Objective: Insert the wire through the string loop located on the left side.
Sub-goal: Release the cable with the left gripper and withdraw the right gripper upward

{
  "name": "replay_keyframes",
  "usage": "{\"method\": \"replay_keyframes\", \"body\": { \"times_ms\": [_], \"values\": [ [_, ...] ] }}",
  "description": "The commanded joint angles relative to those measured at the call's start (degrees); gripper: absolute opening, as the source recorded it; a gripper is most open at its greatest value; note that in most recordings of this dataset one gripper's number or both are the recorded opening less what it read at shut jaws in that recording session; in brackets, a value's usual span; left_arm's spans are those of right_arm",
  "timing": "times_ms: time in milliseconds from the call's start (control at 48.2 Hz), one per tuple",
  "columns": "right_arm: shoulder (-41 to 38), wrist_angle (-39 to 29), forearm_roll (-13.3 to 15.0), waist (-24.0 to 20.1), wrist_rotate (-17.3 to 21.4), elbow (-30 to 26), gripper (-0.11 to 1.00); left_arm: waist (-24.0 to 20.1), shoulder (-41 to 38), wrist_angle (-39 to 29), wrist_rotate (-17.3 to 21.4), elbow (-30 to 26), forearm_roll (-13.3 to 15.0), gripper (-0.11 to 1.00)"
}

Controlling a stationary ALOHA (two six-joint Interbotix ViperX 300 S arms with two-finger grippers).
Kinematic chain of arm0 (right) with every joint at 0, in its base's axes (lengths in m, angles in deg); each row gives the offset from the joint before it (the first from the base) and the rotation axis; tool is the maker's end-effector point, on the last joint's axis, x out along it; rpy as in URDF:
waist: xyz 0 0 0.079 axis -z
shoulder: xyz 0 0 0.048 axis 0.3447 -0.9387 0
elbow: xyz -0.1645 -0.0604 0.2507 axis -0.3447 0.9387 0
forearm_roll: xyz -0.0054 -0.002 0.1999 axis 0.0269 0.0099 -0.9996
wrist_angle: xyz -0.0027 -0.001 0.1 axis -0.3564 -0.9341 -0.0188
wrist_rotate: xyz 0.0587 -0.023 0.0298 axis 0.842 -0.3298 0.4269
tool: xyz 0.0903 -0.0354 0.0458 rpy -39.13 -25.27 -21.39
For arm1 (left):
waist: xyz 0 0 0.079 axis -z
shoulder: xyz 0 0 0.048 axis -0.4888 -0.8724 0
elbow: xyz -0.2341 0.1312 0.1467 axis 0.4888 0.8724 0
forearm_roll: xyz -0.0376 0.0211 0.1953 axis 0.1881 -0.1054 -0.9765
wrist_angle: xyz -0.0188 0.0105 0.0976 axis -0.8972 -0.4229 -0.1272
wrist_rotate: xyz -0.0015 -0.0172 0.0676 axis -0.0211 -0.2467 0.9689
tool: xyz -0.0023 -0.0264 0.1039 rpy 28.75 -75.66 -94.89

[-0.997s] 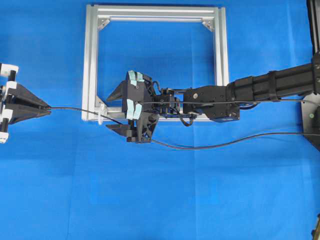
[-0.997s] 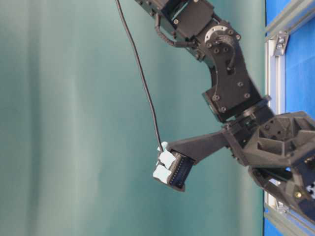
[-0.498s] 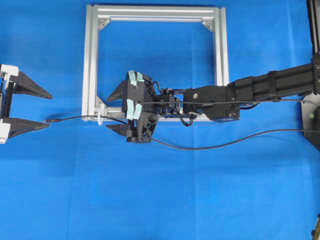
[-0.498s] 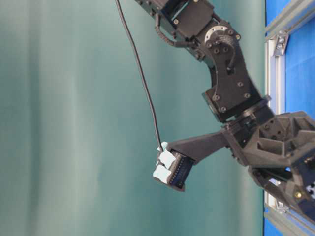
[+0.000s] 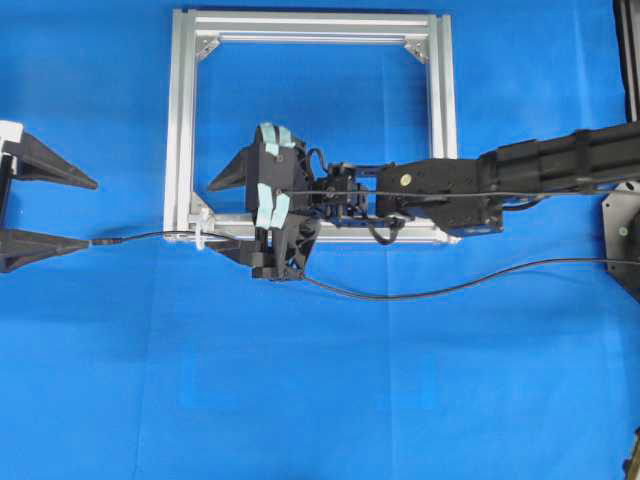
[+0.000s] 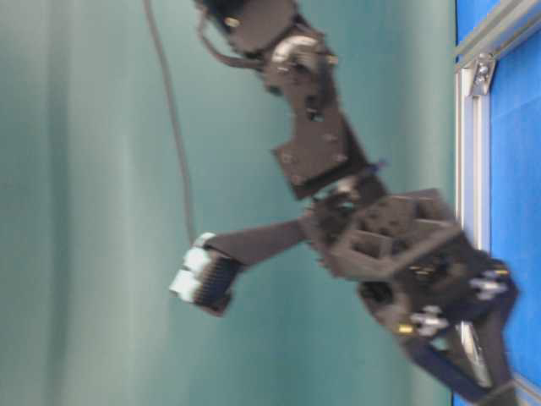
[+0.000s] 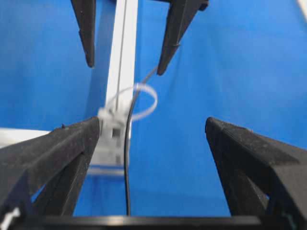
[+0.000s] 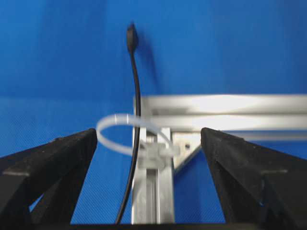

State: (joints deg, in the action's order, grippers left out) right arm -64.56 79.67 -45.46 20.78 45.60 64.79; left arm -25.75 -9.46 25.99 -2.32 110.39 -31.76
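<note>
Released, the wire (image 5: 150, 237) lies beside the spread left pincer (image 5: 88, 213).

Blue table surface (image 5: 300, 400) with square aluminium frame (image 5: 180, 120) and thin black wire (image 5: 450, 288) on it

I can read no text, label, brand, number or sign anywhere here: nothing legible on my arms, on the frame (image 5: 310, 130), or on the blue surface (image 5: 320, 400) in any view.
</note>
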Motion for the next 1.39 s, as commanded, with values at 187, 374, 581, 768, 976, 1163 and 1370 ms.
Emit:
{"method": "replay_keyframes", "body": {
  "times_ms": [187, 374, 581, 768, 976, 1163, 1370],
  "values": [
    [7.6, -3.0, 0.4, -0.1, -0.2, -0.9, 0.96, 0.2, 2.5, 0.5, 0.3, -2.5, -0.4, 0.87],
    [10.1, -4.2, 0.4, -0.1, -0.2, -0.9, 0.96, 0.2, 4.5, 0.6, 1.0, -3.5, -0.6, 0.87],
    [10.5, -4.0, 0.4, -0.1, -0.2, -0.9, 0.96, 0.2, 4.9, 0.6, 3.2, -3.7, -0.8, 0.86],
    [10.5, -3.9, 0.4, -0.1, -0.2, -0.9, 0.96, 0.2, 4.9, 0.6, 3.3, -3.6, -0.7, 0.86],
    [10.5, -3.9, 0.4, -0.1, -0.2, -0.9, 0.96, 0.1, 4.9, 0.6, 3.3, -3.6, -0.8, 0.86],
    [10.5, -3.9, 0.4, 0.0, -0.1, -0.9, 0.96, 0.2, 4.8, 0.4, 3.3, -3.6, -0.8, 0.86],
    [10.5, -3.7, 0.4, 0.0, -0.1, -1.0, 0.96, 0.2, 4.8, 0.4, 3.3, -3.7, -0.8, 0.86]
  ]
}}
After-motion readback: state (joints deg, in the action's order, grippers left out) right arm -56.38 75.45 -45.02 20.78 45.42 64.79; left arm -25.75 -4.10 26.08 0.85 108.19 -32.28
